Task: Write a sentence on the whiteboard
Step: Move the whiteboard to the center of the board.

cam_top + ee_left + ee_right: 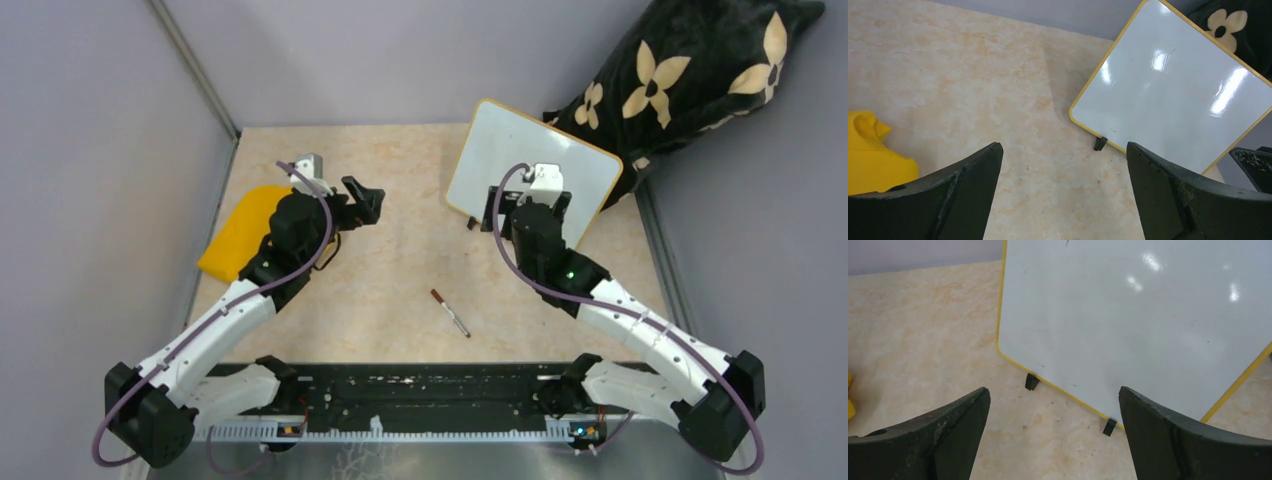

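Since the whiteboard [500,135] stands tilted on its small black feet at the desk's [400,270] far right corner, seemingly propped against a dark flowered cushion [700,70], it looks light, stiff and glossy, and likely to tip or skid if pressed hard. Its face is blank. A yellow cloth [240,230] lies by the left edge. The slim pen [450,313], lying near the middle of the near edge, should be light, hard and apt to roll, so it is best pinched across mid-barrel. The left fingers [973,175] and right fingers [1158,420] are spread wide, holding nothing.
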Tool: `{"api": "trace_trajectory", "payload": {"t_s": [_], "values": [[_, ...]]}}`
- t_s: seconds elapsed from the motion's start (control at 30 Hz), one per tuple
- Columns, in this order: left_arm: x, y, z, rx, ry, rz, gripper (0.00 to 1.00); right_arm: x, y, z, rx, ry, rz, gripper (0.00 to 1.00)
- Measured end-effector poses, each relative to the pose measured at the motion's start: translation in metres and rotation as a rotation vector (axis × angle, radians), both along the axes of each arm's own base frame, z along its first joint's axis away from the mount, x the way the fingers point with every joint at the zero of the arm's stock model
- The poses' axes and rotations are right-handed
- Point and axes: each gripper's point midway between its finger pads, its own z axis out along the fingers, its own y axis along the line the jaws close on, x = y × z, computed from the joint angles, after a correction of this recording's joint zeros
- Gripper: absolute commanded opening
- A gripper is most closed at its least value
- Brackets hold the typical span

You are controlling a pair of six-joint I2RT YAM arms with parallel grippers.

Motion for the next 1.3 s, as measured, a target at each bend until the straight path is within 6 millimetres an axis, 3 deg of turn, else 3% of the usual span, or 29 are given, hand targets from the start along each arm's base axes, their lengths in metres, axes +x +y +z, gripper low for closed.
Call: {"api": "trace_trajectory", "payload": {"t_s": [0.3,0.53,0.67,0.77,1.03,1.3], "values": [[-0.011,-0.007,0.000,0.103,-0.088,-0.116,0.99,-0.013,0.033,0.004,0.027,-0.019,0.246,0.96],[-0.018,-0.015,-0.001,0.150,-0.129,-0.194,0.99,-0.017,0.041,-0.007,0.007,0.021,0.301,0.91],[-0.019,-0.016,-0.003,0.159,-0.132,-0.207,0.99,-0.016,0.038,-0.011,0.038,0.037,0.265,0.83],[-0.019,-0.016,-0.003,0.161,-0.132,-0.208,0.99,-0.014,0.029,-0.030,0.082,0.075,0.172,0.72],[-0.018,-0.015,-0.003,0.162,-0.131,-0.202,0.99,-0.018,-0.006,-0.123,0.151,0.283,-0.127,0.54],[-0.017,-0.014,-0.003,0.152,-0.124,-0.186,0.99,-0.015,-0.034,-0.160,0.171,0.346,-0.317,0.49]]}}
